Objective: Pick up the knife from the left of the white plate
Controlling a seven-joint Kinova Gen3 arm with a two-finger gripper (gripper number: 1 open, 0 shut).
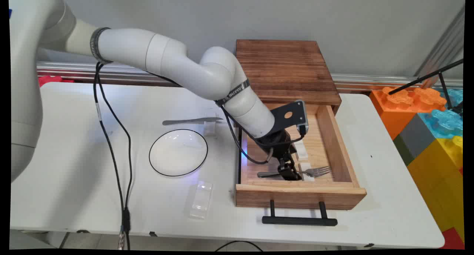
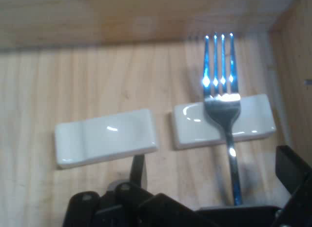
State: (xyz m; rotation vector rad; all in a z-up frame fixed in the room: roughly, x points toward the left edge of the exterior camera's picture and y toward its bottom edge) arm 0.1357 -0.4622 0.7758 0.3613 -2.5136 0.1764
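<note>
Two rests: white ceramic blocks lying side by side on the floor of the open drawer (image 1: 342, 151), far rest (image 2: 106, 136) bare, near rest (image 2: 253, 120) carrying the fork; grooved tops evidently there to keep cutlery off the wood.
Fork (image 2: 222, 97): neck laid across the near rest, tines raised clear of the drawer floor and pointing toward the drawer's right wall, handle running back toward the claw; propped this way rather than lying flat.
Claw (image 1: 291, 173): down inside the drawer at the fork's handle; in the hand view the handle runs down between one finger (image 2: 139, 171) and the black linkage on the other side; pinching the handle or merely straddling it, cannot tell.
Drawer: pulled out of the dark wooden box (image 1: 285, 68), black bar handle (image 1: 299, 220) toward the desk's near edge; open top giving room for a steep reach from above.
Arm pose: reaching in from the upper left, elbow bent high in front of the box, forearm slanting down to the right, wrist tipped so the claw points nearly straight down at the drawer floor; black cables hanging off the upper link to the desk's edge.
Elsewhere on the desk (image 1: 74, 195): knife (image 1: 190, 121) resting with its tip on a clear block, white plate (image 1: 178, 152) with a dark rim just in front of it, clear plastic holder (image 1: 200, 199) nearer the front edge; all well apart from the claw.
</note>
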